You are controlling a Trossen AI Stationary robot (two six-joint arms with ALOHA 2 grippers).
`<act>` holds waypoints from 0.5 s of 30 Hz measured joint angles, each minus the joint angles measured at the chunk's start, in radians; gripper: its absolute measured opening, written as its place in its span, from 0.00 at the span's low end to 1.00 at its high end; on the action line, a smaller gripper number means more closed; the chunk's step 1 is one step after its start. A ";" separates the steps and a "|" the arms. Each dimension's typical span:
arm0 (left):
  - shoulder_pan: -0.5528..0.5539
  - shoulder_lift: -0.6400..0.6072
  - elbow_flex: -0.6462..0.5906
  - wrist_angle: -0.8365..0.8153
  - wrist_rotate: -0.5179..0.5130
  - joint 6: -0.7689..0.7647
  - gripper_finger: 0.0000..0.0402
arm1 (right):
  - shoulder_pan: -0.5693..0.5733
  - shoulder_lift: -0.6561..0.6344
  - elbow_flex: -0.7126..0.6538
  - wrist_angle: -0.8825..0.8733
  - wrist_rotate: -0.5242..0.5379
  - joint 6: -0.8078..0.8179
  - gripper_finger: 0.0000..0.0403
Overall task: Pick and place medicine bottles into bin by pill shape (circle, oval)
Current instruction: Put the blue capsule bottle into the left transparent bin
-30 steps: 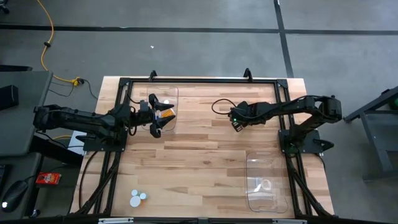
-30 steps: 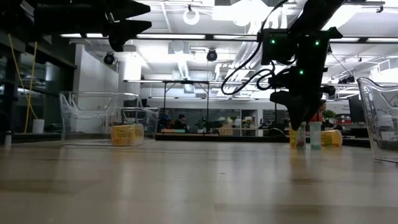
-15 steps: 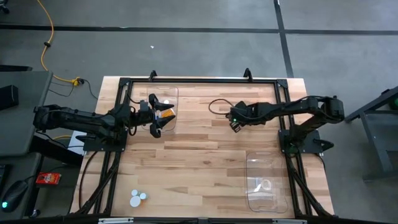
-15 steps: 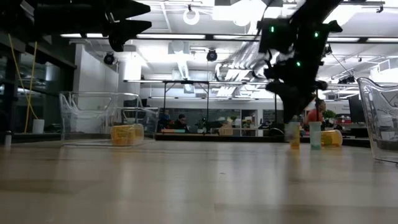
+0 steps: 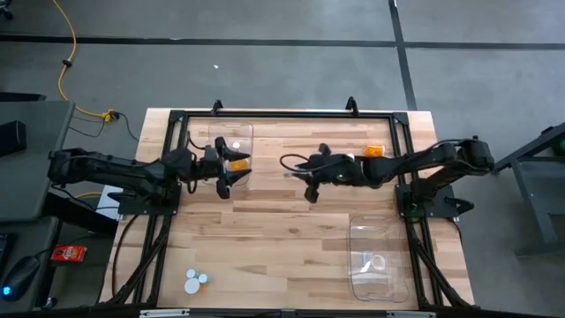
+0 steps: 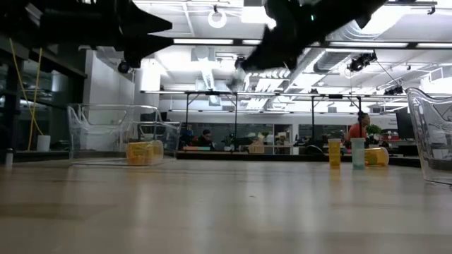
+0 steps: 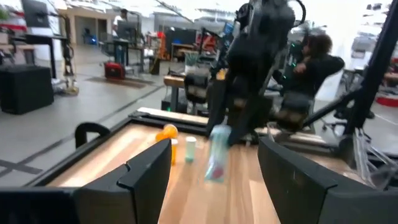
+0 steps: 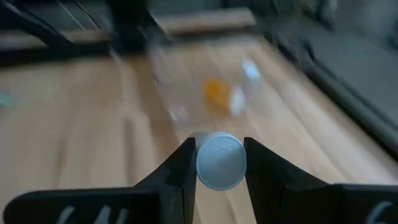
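White-capped bottle (image 8: 219,160) sits clamped between the right gripper's (image 8: 219,163) fingers (image 8: 181,168).

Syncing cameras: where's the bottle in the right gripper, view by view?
Right wrist: bottle cap-on, bottom centre, between the fingers.
Left wrist: centre, hanging under the right gripper.
Low: pale blur, upper centre.
High: pale end sticking out left of that gripper's fingertips, mid-table.
Shared landmark: the right gripper, in all four.

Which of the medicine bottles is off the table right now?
The pale bottle clamped in the right end effector, carried above mid-table. The others rest on the wood or inside the far-left bin.
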 joint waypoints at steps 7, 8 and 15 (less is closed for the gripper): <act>-0.015 0.132 0.060 -0.001 0.019 0.026 0.57 | 0.046 0.052 0.000 0.255 -0.081 -0.100 0.22; -0.021 0.161 0.075 -0.001 0.023 0.039 0.57 | 0.049 0.062 0.000 0.270 -0.084 -0.106 0.22; -0.054 0.320 0.177 0.001 0.073 0.120 0.57 | 0.047 0.084 0.000 0.290 -0.084 -0.119 0.22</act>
